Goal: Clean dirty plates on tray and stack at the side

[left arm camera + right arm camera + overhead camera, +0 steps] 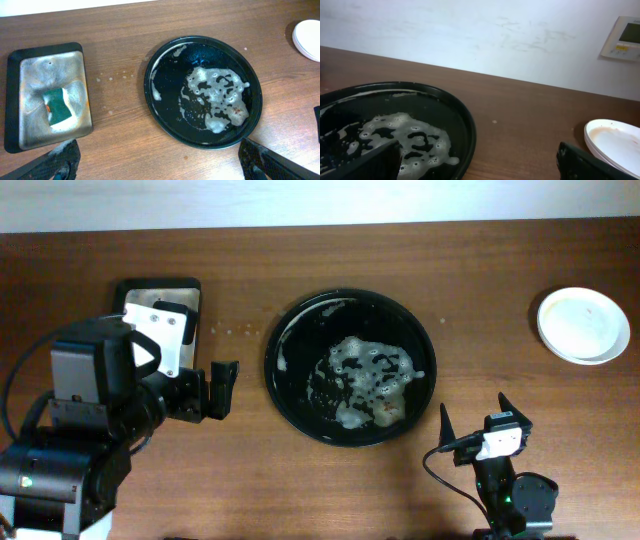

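Right gripper (473, 402), jaws wide, just beside tray (269, 360), plates (584, 325) well apart.

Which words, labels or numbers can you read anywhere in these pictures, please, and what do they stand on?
No text can be read.
Wall panel: a small display and a yellow label, both too blurred to read.
Round black tray, white plates, sponge: no markings visible.

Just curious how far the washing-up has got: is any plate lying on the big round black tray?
No: the tray holds only soapy foam, while the plates sit stacked on the table away from it.
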